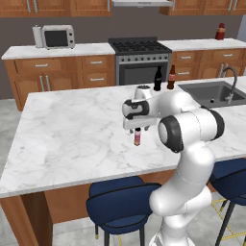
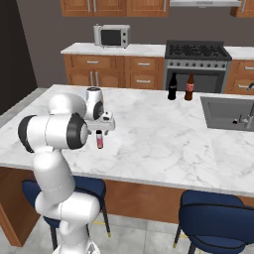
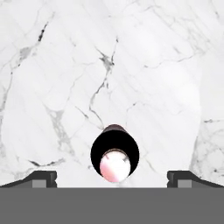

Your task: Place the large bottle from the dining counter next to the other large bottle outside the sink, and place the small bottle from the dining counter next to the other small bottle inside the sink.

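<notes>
The small bottle (image 1: 137, 137) (image 2: 99, 140), pink-red with a dark cap, stands upright on the dining counter (image 1: 72, 129) near its front edge. My gripper (image 1: 138, 130) (image 2: 99, 132) points straight down over it and is open. In the hand view the small bottle (image 3: 114, 157) shows from above, centred between my two fingertips (image 3: 43, 178), which stand wide apart and clear of it. The large bottle (image 1: 158, 79) (image 2: 172, 87), black, stands right beside the other large bottle (image 1: 171, 78) (image 2: 189, 88), red-brown, on the counter's far side just left of the sink (image 1: 206, 93) (image 2: 218, 114).
A curved tap (image 1: 231, 79) rises at the sink's right. Dark blue stools (image 1: 120, 204) (image 2: 218, 218) sit under the counter's near edge. A stove (image 1: 139, 48) and a microwave (image 1: 57, 37) line the back wall.
</notes>
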Tool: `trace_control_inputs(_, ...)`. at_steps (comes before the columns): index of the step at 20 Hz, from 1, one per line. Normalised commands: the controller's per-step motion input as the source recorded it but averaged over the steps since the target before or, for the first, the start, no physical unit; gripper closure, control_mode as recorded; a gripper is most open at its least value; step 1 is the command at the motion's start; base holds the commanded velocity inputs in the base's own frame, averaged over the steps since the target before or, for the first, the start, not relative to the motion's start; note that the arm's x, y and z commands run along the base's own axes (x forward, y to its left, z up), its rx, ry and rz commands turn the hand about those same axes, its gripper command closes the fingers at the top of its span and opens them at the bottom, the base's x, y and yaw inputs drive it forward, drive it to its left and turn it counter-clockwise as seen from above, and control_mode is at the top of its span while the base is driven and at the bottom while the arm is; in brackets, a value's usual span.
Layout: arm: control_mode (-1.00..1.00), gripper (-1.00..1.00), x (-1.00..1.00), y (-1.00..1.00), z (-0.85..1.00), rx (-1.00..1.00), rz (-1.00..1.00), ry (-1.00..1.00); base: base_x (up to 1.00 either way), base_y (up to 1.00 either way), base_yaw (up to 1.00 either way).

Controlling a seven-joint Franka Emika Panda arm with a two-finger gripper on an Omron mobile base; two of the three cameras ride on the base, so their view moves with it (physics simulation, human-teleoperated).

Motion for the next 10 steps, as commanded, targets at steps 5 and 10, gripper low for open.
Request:
trace_control_inputs(5,-1.00,-1.00,-0.10,0.00,0.07,0.02,0.00,0.00,0.00,0.00,0.00)
trace_control_inputs(10,-1.00,-1.00,0.00,0.00,-0.08,0.00,0.00,0.00,0.00,0.00,0.00)
